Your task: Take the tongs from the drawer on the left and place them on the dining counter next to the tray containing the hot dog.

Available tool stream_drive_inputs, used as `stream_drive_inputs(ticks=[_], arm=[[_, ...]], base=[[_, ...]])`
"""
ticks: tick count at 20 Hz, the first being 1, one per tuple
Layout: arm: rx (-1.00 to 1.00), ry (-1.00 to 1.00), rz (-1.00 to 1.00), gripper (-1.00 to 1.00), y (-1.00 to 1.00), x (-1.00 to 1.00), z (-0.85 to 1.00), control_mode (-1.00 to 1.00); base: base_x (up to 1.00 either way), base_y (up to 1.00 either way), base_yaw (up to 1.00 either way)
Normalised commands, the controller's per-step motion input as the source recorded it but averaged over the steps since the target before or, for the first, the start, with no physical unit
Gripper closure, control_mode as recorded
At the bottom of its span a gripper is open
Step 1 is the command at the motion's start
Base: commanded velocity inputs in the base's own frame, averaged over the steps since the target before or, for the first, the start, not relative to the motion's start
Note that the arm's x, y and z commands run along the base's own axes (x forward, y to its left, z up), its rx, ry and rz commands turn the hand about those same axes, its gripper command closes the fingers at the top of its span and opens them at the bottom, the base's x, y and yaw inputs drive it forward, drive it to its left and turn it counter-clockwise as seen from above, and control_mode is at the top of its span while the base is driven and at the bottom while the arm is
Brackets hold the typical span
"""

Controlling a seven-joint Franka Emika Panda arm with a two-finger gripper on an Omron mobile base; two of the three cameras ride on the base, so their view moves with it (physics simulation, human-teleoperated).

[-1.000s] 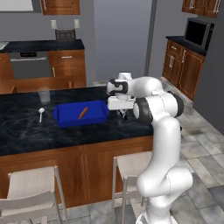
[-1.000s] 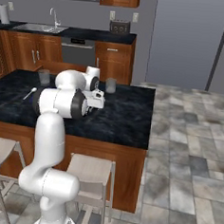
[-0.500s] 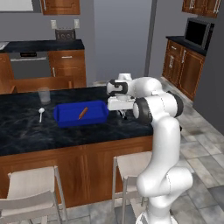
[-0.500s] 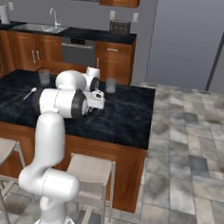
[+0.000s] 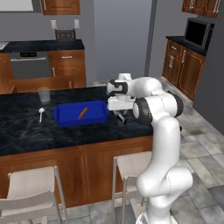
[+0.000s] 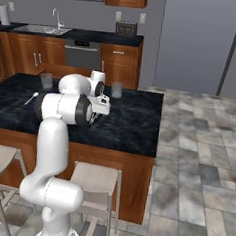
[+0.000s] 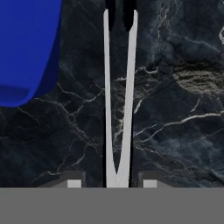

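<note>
Ok so from where I'm standing the arm hasn't budged over the last second. Same pose in both base views, hand parked low over the dining counter (image 5: 26,131) just right of the tray (image 5: 65,119). The hot dog (image 5: 83,113) sits in the tray where it was.

The hand view is the interesting bit. The tongs (image 7: 118,109) are dropping just above the black marble, arms running straight away from the hand, black tips at the far end. A rounded corner of the tray sits just beside them, not touching as far as I can tell.

The gripper (image 7: 111,183) is only partly open. Its two fingertips (image 7: 74,183) stand either side of the tongs' joined end, with a visible strip of counter between each tip and the metal. So it has hold of nothing, and my read is it's just let go.

If so, the placing is nearly done: tongs about to land on the counter, next to the tray. What's left is them settling, then lifting the hand clear without nudging them.

Brands or writing: nothing readable anywhere. The little white spoon (image 5: 40,113) and the glass (image 5: 43,95) left of the tray carry no markings either.
</note>
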Motion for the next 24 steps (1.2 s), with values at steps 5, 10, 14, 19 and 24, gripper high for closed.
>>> stream_drive_inputs(ticks=[5, 10, 14, 19, 24], arm=[[0.0, 0.0, 0.0, -1.0, 0.0, 0.0, 0.0, -1.0], [0.0, 0.0, 0.0, -1.0, 0.0, 0.0, 0.0, -1.0], [0.0, -0.06, 0.0, -1.0, -0.03, -0.29, 0.42, -1.0], [0.0, -0.08, 0.0, -1.0, -0.09, -0.71, 0.46, -1.0], [0.01, -0.12, 0.0, -1.0, -0.16, -0.94, 0.06, -1.0]], base=[[0.0, 0.0, 0.0], [0.0, 0.0, 0.0], [0.0, 0.0, 0.0], [0.0, 0.0, 0.0], [0.0, 0.0, 0.0]])
